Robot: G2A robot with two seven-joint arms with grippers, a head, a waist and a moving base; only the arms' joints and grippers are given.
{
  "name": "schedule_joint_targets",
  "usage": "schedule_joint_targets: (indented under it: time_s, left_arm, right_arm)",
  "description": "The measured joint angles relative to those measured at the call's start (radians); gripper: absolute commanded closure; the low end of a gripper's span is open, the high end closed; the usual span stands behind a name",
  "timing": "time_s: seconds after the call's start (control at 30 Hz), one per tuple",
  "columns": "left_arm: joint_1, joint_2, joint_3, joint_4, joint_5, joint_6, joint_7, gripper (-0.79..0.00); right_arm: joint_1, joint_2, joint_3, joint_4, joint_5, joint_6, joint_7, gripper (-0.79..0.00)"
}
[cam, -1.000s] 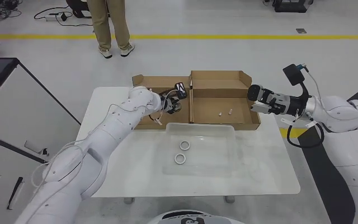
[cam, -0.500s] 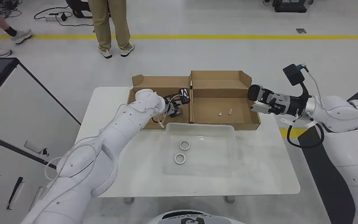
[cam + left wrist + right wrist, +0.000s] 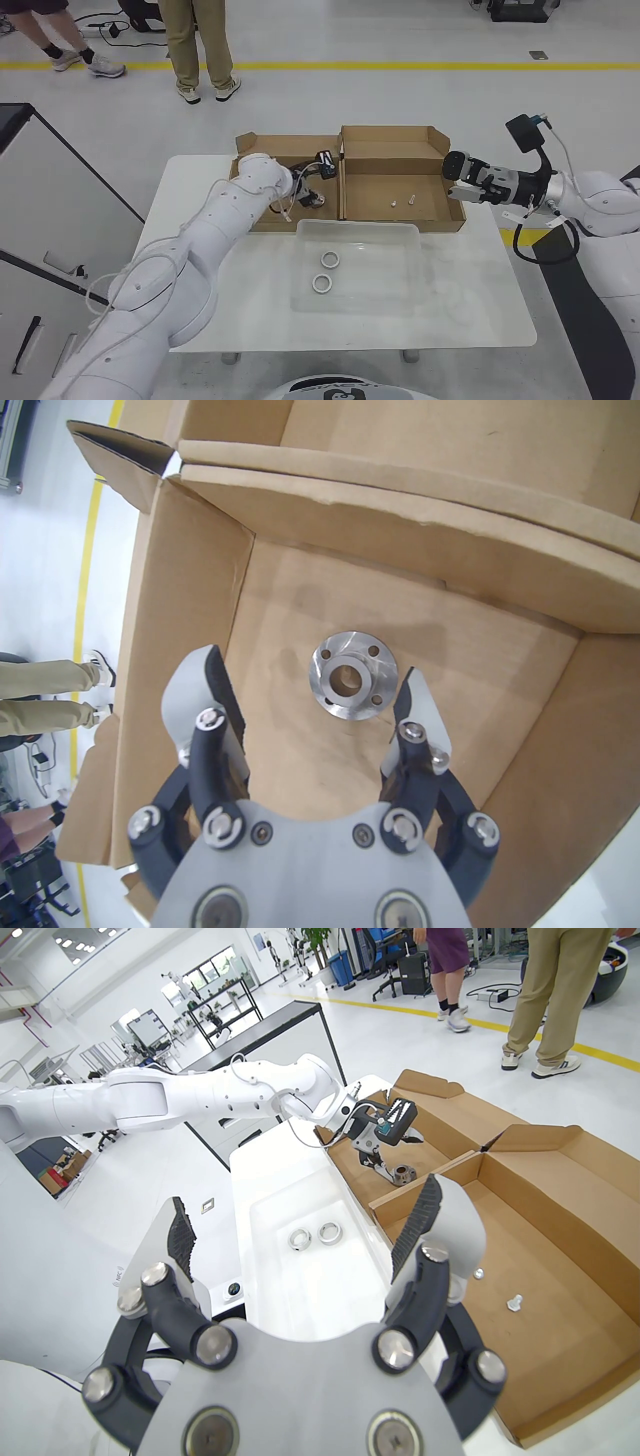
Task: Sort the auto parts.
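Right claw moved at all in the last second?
No. In the top view the right claw is at the same spot beside the outer end wall of the right cardboard box as before.

Flange (image 3: 352, 681) just ahead of left hand (image 3: 310, 665): bright silver metal. Box (image 3: 200, 550) around it: plain brown cardboard. Left hand fingers grey, pads (image 3: 225, 690) black. Right hand (image 3: 305, 1195) pads black, ribbed. Rings (image 3: 300, 1237) beyond it: silver. Tray (image 3: 300, 1288) and table (image 3: 480, 300): white.

Left gripper (image 3: 315, 695) jaws spread, metal flange (image 3: 353, 681) on cardboard box (image 3: 525, 680) floor between them
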Motion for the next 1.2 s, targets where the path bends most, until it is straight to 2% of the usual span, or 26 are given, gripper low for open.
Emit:
schedule_joint_targets:
  time_s: [0.33, 0.5, 0.63, 0.83, 1.03, 1.2]
  left_arm:
    - [-0.060, 0.019, -0.034, -0.020, 0.010, -0.057, 0.056, -0.785]
    - [-0.076, 0.048, -0.055, -0.075, 0.025, -0.125, 0.057, -0.785]
    - [-0.073, 0.076, -0.083, -0.158, 0.018, -0.183, 0.016, -0.785]
    - [-0.023, 0.137, -0.153, -0.361, -0.025, -0.264, -0.131, -0.785]
    - [0.088, 0.215, -0.267, -0.655, -0.125, -0.311, -0.389, -0.785]
    - [0.213, 0.275, -0.367, -0.922, -0.262, -0.304, -0.640, -0.785]
  right_arm:
    - [0.000, 0.000, 0.000, 0.000, 0.000, 0.000, 0.000, -0.785]
    - [0.000, 0.000, 0.000, 0.000, 0.000, 0.000, 0.000, -0.785]
    - [0.000, 0.000, 0.000, 0.000, 0.000, 0.000, 0.000, -0.785]
    - [0.000, 0.000, 0.000, 0.000, 0.000, 0.000, 0.000, -0.785]
    - [0.000, 0.000, 0.000, 0.000, 0.000, 0.000, 0.000, -0.785]
    - [0.000, 0.000, 0.000, 0.000, 0.000, 0.000, 0.000, -0.785]
